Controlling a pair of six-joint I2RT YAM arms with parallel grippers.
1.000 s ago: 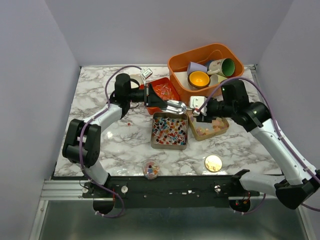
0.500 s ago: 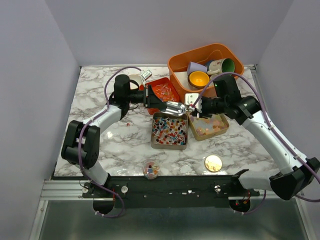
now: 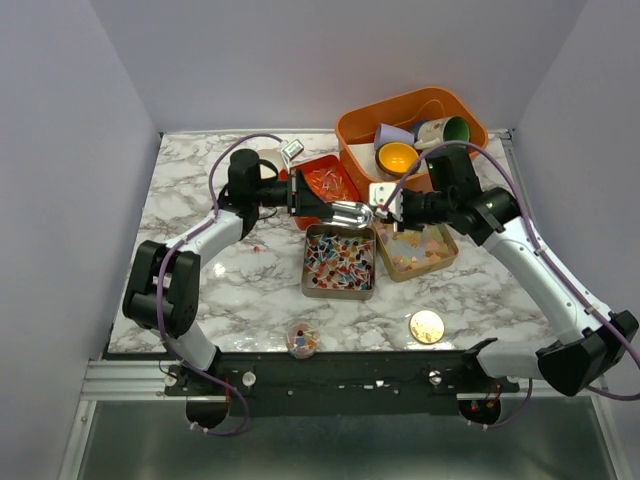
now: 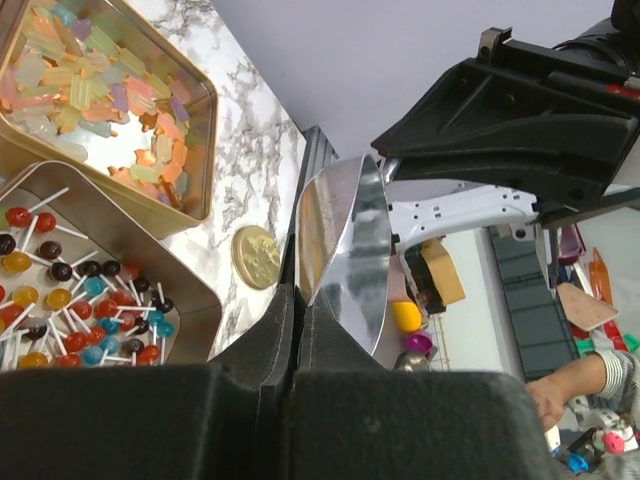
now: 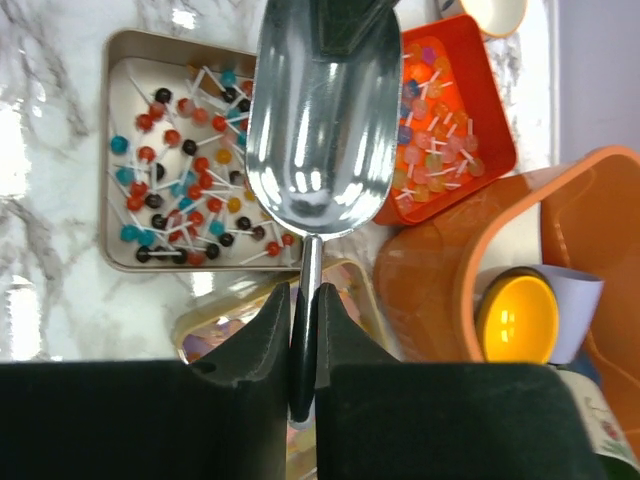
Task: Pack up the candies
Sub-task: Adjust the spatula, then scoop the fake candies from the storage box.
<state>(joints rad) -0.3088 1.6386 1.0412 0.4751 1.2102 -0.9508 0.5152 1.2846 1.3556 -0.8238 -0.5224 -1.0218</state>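
Holding one metal scoop (image 5: 318, 130) between them, the two arms meet over the middle of the marble desk (image 3: 220, 290). The left gripper (image 3: 312, 202) is clamped tight on the rim of the scoop's bowl. The right gripper (image 5: 303, 300) has its two fingers pressed against either side of the thin handle. The scoop hangs above the far edge of the lollipop tin.

The candies (image 5: 190, 180) sit in four places. One square tin (image 5: 130, 70) carries dozens of small stick sweets in red, blue, yellow and dark brown, too many to count. A second tin (image 4: 150, 195), just to its right and touching it at the corner, has a loose layer of pale pastel gummies (image 4: 90, 90). One red box (image 5: 497, 120) just behind the first tin holds more stick sweets. One small round dish (image 3: 302, 338) of mixed pieces stands alone near the front edge of the desk.

One large orange bin (image 3: 358, 165) stands at the far right, behind the second tin. At least three cups lie in it: a lavender cup (image 3: 392, 133), a yellow-lined cup (image 3: 398, 158) and a green-lined cup (image 3: 455, 131). One gold disc (image 3: 427, 325) lies flat by the front edge, well apart from both tins.
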